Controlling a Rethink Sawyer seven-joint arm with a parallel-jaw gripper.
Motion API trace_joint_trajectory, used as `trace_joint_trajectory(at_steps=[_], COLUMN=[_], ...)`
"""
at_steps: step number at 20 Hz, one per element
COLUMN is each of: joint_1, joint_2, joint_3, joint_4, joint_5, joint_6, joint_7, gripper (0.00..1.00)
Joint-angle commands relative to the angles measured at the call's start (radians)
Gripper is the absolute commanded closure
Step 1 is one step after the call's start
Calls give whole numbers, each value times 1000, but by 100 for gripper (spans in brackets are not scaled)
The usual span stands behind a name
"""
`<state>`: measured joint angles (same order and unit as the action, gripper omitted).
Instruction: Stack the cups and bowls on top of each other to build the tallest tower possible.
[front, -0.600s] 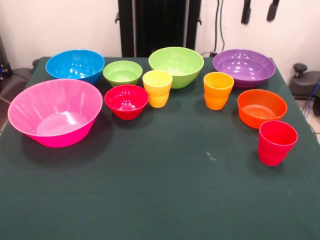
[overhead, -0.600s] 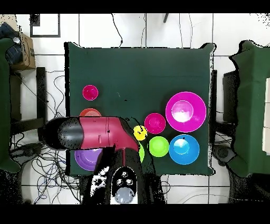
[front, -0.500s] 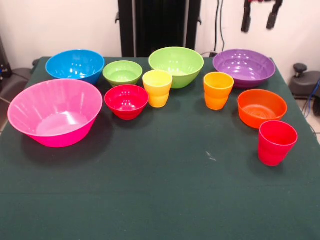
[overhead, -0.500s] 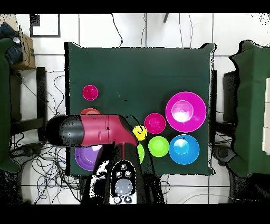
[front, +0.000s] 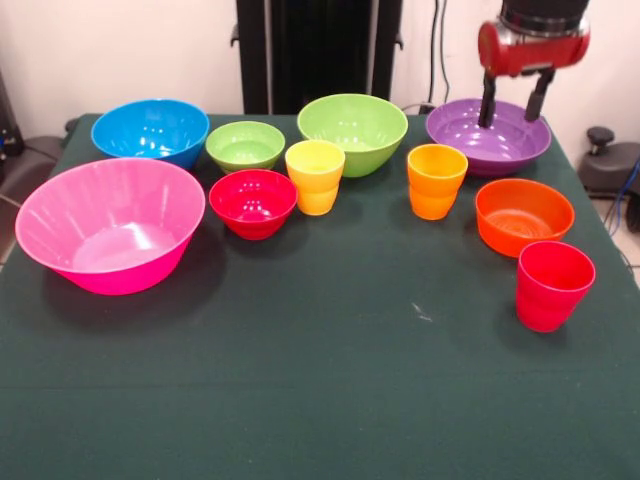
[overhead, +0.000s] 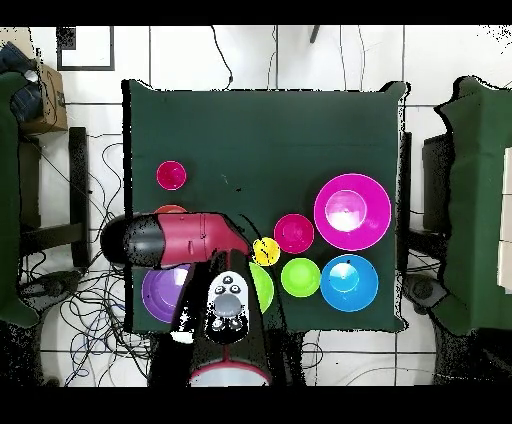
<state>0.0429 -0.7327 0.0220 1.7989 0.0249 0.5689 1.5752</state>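
My gripper (front: 513, 110) hangs empty with its two fingers spread apart, just above the purple bowl (front: 488, 136) at the table's 1 o'clock in the front view. No tower exists yet: every bowl and cup sits singly, with the orange cup (front: 436, 181) at the purple bowl's 7 o'clock and the small orange bowl (front: 523, 216) at its 5 o'clock. If I drop with a finger on the glossy rim instead of astride it, I judge the shallow bowl could tip or skid into those neighbours.
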Motion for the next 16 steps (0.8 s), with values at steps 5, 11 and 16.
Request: trace_joint_trajectory(at_steps=[5,11,16], joint_1=[3,16,8], joint_2=[85,97,90], joint_3=[33,36,38], joint_4=[-27,-45,-42], joint_5=[-27,-13,-14], joint_6=[-118,-119,-107], joint_7=[136,146,134], gripper=[0,0,0])
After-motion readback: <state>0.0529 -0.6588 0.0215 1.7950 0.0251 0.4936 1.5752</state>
